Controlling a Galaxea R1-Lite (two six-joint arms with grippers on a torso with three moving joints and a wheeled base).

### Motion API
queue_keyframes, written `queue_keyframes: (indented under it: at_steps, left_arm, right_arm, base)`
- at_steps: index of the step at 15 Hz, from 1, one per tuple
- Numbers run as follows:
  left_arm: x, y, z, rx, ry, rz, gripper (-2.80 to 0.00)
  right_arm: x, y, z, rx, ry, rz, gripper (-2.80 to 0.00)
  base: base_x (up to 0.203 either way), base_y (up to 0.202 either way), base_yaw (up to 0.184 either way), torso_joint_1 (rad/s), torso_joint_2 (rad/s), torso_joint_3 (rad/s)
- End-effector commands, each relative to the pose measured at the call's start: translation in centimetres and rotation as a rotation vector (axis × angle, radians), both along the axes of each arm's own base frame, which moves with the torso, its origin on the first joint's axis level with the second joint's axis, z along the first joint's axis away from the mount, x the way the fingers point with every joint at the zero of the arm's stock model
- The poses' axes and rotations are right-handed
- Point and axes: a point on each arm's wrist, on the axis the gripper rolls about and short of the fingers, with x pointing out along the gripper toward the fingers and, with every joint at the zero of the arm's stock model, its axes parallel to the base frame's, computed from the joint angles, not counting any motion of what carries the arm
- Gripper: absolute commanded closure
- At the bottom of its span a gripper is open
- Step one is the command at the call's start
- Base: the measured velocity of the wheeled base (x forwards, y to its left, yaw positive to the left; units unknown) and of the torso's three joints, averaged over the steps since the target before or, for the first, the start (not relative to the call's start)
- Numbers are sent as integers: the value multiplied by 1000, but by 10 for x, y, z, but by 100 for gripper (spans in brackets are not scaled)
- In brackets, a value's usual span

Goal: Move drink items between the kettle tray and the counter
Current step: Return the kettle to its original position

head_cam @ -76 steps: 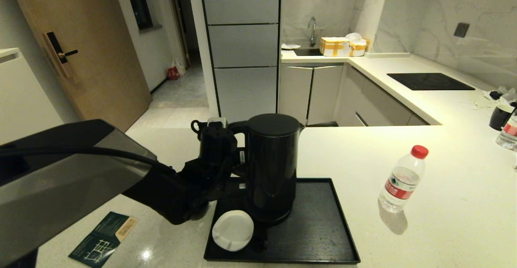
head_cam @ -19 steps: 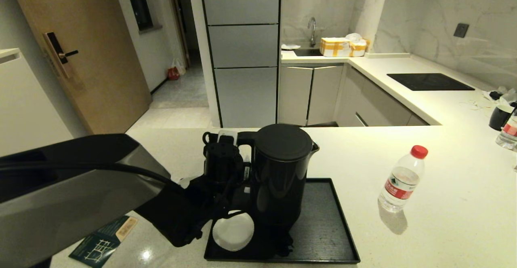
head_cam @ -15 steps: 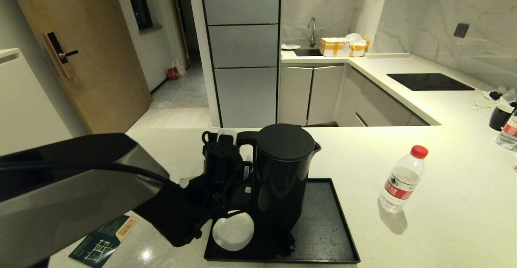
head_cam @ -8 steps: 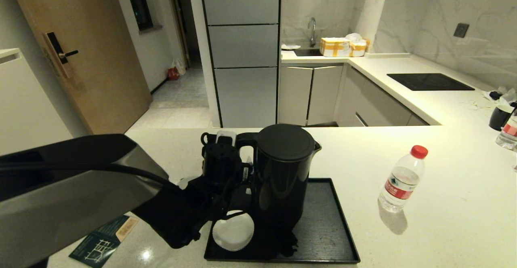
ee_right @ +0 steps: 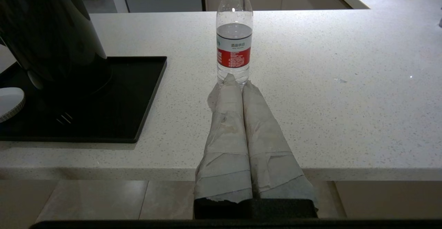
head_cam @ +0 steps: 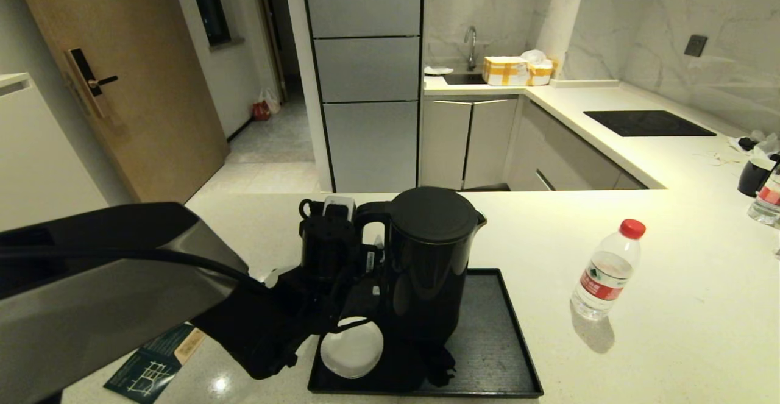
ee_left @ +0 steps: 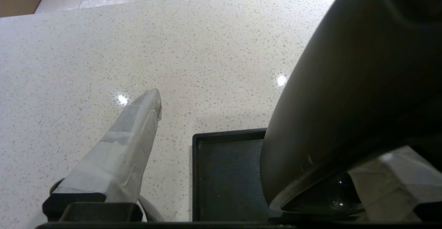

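Note:
The tall black kettle (head_cam: 434, 258) stands on the black kettle tray (head_cam: 515, 331), toward its left half. My left gripper (head_cam: 368, 264) is at the kettle's handle, open. In the left wrist view one taped finger (ee_left: 131, 139) stands clear over the counter (ee_left: 207, 49), and the kettle (ee_left: 345, 101) fills the space beside the other finger. A red-capped water bottle (head_cam: 606, 270) stands on the counter (head_cam: 670, 331) to the right of the tray. My right gripper (ee_right: 238, 80) is shut and empty at the counter's front edge, pointing at the bottle (ee_right: 234, 39). A black cup (head_cam: 755, 175) sits far right.
A white saucer (head_cam: 352, 349) lies on the tray's front left corner. A dark card (head_cam: 152, 364) lies on the counter to the left. A second bottle (head_cam: 769, 200) stands beside the cup. A black cooktop panel (head_cam: 649, 122) is set in the back counter.
The left hand has drawn slightly left, away from the kettle handle. Since five seconds ago the kettle has shifted right on the tray. Bottle and right arm are unmoved.

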Motion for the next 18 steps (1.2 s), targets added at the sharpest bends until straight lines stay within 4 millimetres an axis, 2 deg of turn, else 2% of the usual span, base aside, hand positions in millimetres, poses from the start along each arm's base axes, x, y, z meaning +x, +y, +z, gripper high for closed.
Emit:
queue_keyframes:
  at_steps: [1, 14, 18]
  left_arm:
    - [0, 0, 1, -4, -7, 4, -280]
    - [-18, 13, 0, -6, -15, 1, -280]
    - [-26, 16, 6, -13, -22, -8, -280]
  right_arm:
    - [0, 0, 0, -1, 1, 1, 0]
    - [0, 0, 0, -1, 1, 1, 0]
    - [0, 0, 0, -1, 1, 1, 0]
  base:
    - [0, 0, 0, 0, 0, 0]
    - [0, 0, 0, 0, 0, 0]
    - [0, 0, 0, 0, 0, 0]
